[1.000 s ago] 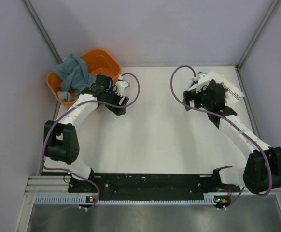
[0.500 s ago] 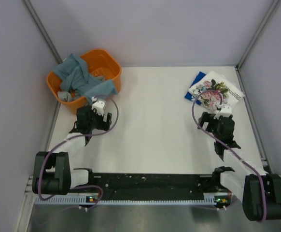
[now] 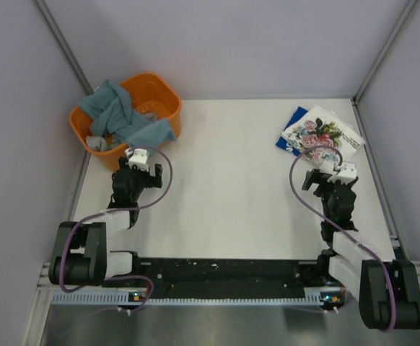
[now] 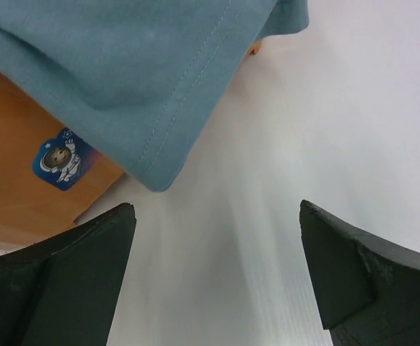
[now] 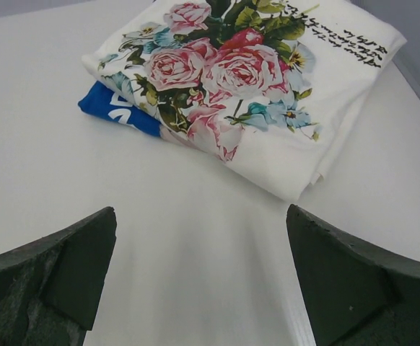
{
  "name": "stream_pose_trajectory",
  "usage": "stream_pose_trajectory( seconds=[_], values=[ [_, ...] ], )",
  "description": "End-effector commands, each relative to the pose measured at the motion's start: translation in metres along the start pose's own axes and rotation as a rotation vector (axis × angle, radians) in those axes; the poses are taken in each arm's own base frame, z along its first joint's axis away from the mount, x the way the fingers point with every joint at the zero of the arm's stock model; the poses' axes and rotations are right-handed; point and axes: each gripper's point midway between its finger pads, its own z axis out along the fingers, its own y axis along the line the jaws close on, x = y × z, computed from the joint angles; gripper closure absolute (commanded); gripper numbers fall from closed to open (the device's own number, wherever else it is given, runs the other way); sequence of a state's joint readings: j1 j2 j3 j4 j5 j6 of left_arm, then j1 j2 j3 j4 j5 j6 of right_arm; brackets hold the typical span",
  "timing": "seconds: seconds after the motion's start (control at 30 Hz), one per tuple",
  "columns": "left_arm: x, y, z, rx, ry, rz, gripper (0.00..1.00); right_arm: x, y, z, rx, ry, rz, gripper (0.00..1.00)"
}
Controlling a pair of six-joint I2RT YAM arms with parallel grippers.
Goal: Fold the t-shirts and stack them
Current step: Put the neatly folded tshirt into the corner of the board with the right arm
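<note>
The white t-shirt with the pink-and-red floral print (image 3: pixel 327 133) lies folded at the back right of the table. It rests on the folded royal-blue t-shirt (image 3: pixel 289 131), whose edge shows at its left. In the right wrist view the floral shirt (image 5: pixel 268 79) and a blue corner with white lettering (image 5: pixel 116 108) lie ahead of the fingers. My right gripper (image 3: pixel 325 180) is open and empty, just short of the stack (image 5: pixel 203 274). My left gripper (image 3: pixel 139 171) is open and empty over the bare table in front of the basket (image 4: pixel 217 267).
An orange plastic basket (image 3: pixel 163 92) stands at the back left, holding a teal cloth (image 3: pixel 120 115) that hangs over its front rim. In the left wrist view the teal hem (image 4: pixel 138 72) hangs over the basket wall (image 4: pixel 15 194). Grey walls enclose the table.
Both arms have pulled back toward the near edge. The right gripper has left the floral shirt stack. The left gripper has come away from the basket, and teal cloth now hangs over its rim.
</note>
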State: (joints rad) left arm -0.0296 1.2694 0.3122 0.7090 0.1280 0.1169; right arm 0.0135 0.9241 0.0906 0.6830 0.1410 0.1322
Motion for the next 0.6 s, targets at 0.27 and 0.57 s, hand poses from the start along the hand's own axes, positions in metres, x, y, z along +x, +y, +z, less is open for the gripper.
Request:
stream_pose_trajectory(
  seconds=[0.27,0.57],
  values=[
    [-0.029,-0.013,0.007,0.078,-0.213,0.018,0.01,-0.024,0.012,0.041,-0.12,-0.153,-0.032,0.01],
    [-0.031,-0.007,0.008,0.039,-0.238,-0.006,0.01,-0.014,0.019,0.048,-0.159,-0.078,-0.057,0.01]
  ],
)
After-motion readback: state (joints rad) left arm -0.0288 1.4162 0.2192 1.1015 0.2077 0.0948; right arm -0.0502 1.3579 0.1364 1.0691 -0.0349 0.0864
